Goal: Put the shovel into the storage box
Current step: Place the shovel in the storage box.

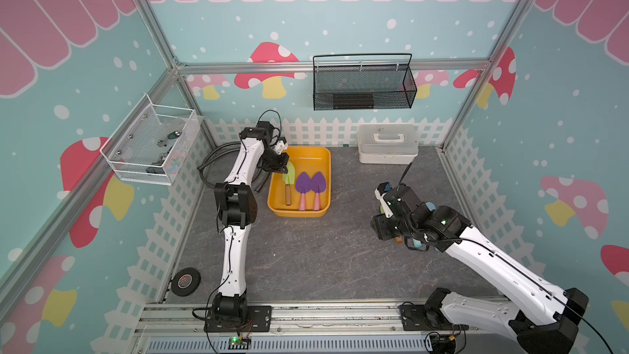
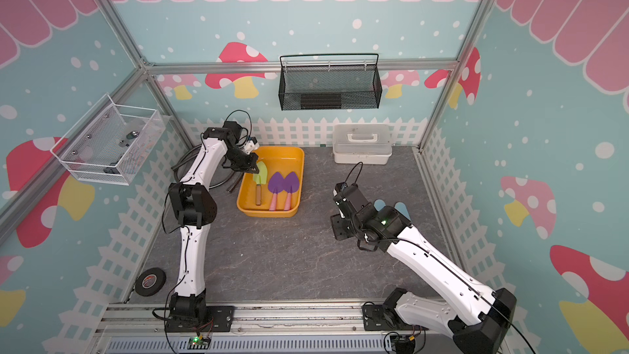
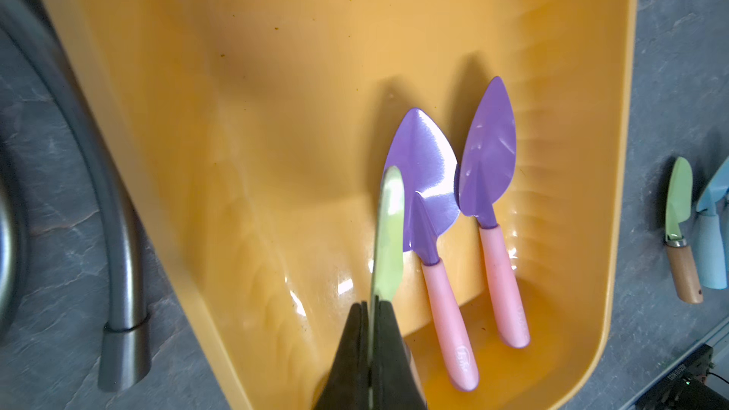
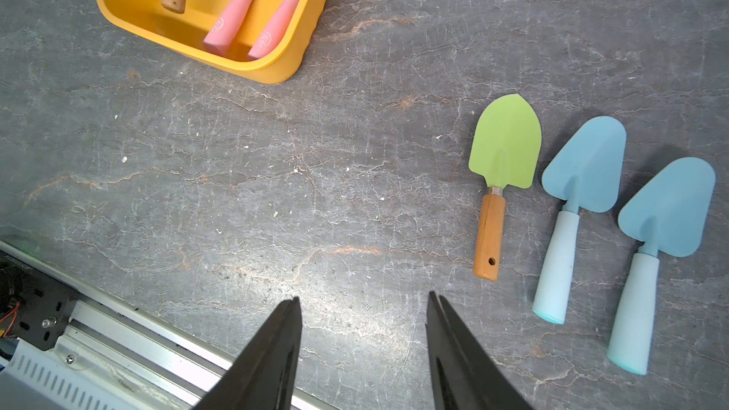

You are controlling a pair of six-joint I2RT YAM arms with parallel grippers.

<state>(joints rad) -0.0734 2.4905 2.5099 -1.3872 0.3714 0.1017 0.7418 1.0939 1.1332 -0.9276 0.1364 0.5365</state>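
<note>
L gripper (image 3: 371, 305) pinches green shovel (image 3: 388, 226) in storage box (image 1: 299, 213), maybe touching floor | 2 purple shovels (image 3: 428, 159) in | R gripper (image 4: 363, 297) spread, empty | 3 more shovels (image 4: 505, 143) outside box

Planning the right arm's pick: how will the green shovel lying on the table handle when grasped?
Likely stiff: the green shovel has a thin flat blade on a metal collar. Unlikely to roll: the wide blade lies flat on the table. The smooth blade may slip; the wooden handle looks grippier.

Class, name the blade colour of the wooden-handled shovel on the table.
Light green blade; right wrist view.
</note>
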